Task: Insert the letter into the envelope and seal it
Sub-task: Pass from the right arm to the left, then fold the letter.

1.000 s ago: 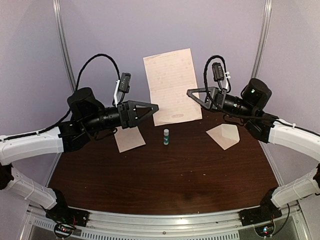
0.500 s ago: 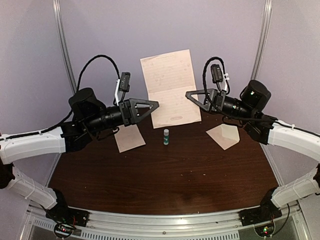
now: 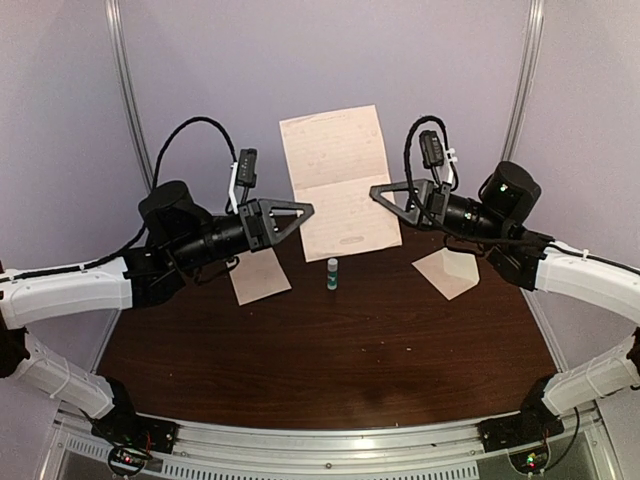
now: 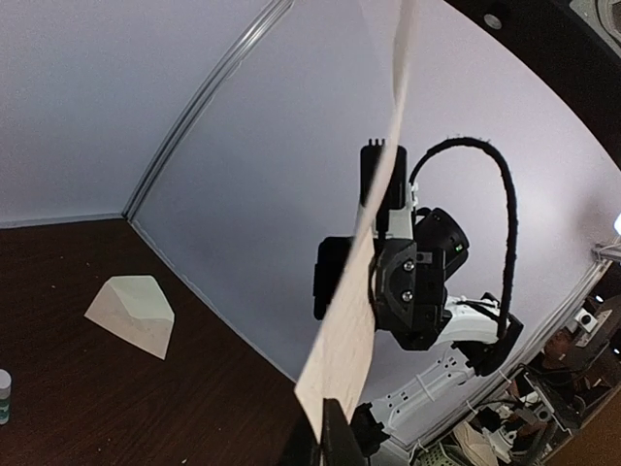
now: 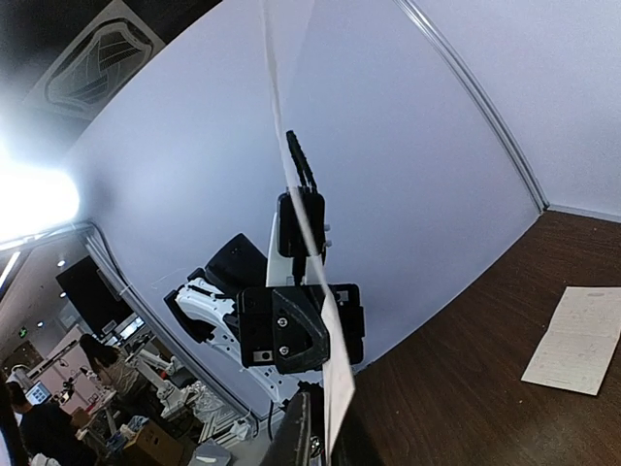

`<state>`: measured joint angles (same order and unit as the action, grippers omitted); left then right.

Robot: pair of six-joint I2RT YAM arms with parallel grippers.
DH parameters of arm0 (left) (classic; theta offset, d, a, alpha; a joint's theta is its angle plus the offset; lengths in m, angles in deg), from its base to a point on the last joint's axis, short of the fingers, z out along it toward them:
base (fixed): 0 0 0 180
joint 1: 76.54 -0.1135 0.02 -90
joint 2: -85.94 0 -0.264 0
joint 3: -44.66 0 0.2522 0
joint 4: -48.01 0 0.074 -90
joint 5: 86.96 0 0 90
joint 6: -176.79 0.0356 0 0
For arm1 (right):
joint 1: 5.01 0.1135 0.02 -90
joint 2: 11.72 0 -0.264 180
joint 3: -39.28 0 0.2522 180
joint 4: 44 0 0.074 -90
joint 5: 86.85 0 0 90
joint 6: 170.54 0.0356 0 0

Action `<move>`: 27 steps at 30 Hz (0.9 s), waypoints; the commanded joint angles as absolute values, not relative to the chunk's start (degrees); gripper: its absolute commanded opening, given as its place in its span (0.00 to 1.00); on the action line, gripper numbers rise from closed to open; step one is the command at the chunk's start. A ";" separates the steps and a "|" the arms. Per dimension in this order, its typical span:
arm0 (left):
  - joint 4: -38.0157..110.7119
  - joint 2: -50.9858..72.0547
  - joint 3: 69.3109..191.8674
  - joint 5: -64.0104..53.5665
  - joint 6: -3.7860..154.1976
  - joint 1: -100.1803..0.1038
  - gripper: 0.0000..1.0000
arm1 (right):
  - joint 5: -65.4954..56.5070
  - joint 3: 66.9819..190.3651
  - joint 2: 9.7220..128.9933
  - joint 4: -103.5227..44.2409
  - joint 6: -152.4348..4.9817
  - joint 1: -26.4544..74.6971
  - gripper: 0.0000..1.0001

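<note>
The letter [image 3: 338, 180], a pale creased sheet with faint writing, hangs upright in the air above the back of the table, held between both arms. My left gripper [image 3: 306, 210] is shut on its lower left edge and my right gripper [image 3: 378, 190] is shut on its right edge. Each wrist view shows the sheet edge-on, as the letter [image 4: 361, 291] and the letter [image 5: 312, 257], running down into the closed fingers of the left gripper [image 4: 330, 432] and the right gripper [image 5: 325, 437]. The envelope [image 3: 447, 271] lies on the table at the right, flap open, and appears as the envelope [image 4: 131, 313].
A second beige paper sheet [image 3: 259, 277] lies flat under the left arm and shows as the sheet [image 5: 582, 340]. A small glue stick [image 3: 332, 273] stands upright mid-table below the letter. A purple wall with metal rails closes the back of the dark wood table [image 3: 330, 350].
My left gripper has closed on the letter's left edge. The letter has shifted slightly down, with both arms barely moving.
</note>
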<state>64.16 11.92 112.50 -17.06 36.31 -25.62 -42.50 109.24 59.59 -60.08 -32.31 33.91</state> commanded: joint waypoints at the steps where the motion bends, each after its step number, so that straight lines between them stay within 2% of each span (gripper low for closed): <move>1: 66.08 13.24 111.78 -16.63 35.41 -26.34 0.00 | -43.01 108.72 59.29 -62.01 -32.20 34.46 0.13; 4: 64.16 13.39 111.98 -16.80 34.72 -26.67 0.00 | -42.58 108.95 59.36 -62.05 -32.49 34.38 0.25; 9: 59.14 13.09 112.92 -19.07 34.33 -27.01 0.00 | -42.63 111.22 60.11 -59.47 -34.59 33.95 0.34; 19: 54.39 13.17 113.09 -24.49 33.97 -26.97 0.00 | -43.97 116.53 61.26 -54.08 -38.62 32.46 0.36; 27: 53.11 12.95 113.28 -25.97 34.13 -26.97 0.00 | -44.74 117.14 61.51 -53.33 -39.08 32.29 0.33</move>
<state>52.75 12.18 112.20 -24.21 34.30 -26.63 -43.46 115.58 61.14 -53.77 -38.19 32.73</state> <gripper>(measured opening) 0.004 0.342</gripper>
